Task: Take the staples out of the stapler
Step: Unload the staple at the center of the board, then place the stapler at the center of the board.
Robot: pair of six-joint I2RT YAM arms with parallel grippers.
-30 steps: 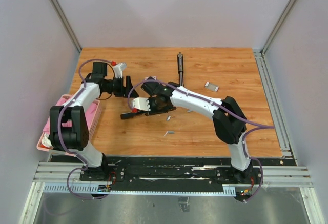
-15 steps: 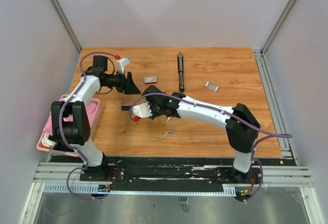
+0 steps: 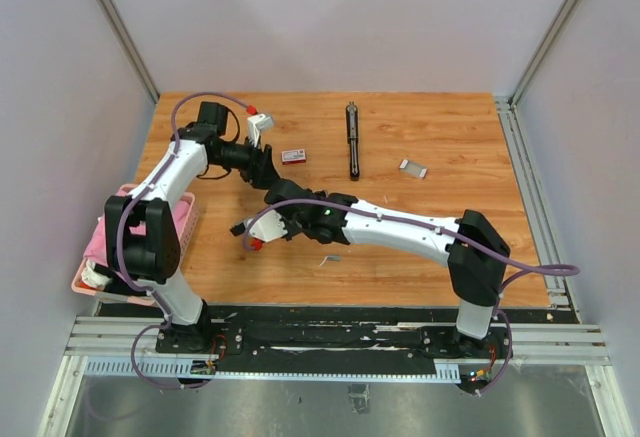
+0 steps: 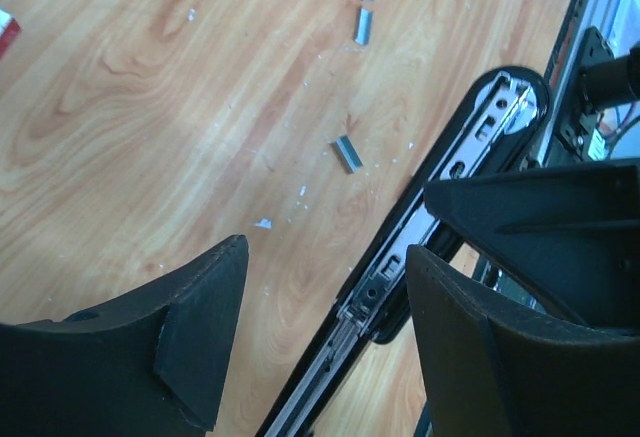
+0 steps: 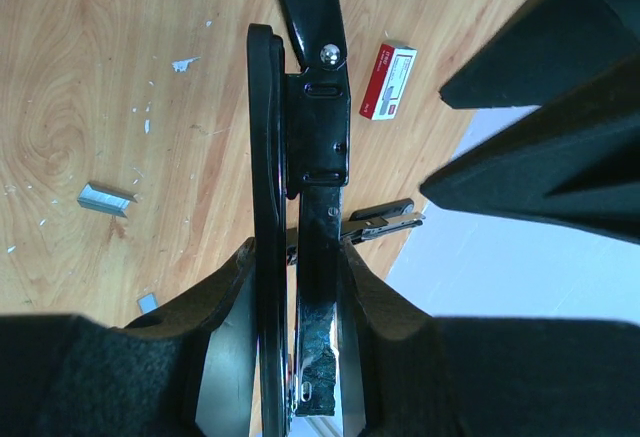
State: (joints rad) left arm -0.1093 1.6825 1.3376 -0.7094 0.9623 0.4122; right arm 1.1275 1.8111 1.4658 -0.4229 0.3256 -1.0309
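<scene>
Right gripper (image 5: 298,275) clenched on black stapler (image 5: 312,137), magazine rail (image 4: 440,182) exposed | staples (image 4: 347,152) loose on table (image 4: 120,107) just beside | left gripper (image 4: 325,257) beyond, spread, empty | judged mostly unloaded; whether the rail holds more, unclear

Under the left pincer (image 4: 328,257) the table (image 4: 120,107): wood, pale grain, smooth, soft sheen. Ahead of it the staples (image 4: 347,152) — bright grey metal. In the right pincer (image 5: 297,257) the stapler (image 5: 318,147): glossy black shell, shiny metal channel. Its fingers (image 5: 215,337) — matt black. Beyond them the box (image 5: 388,80): printed card.
</scene>
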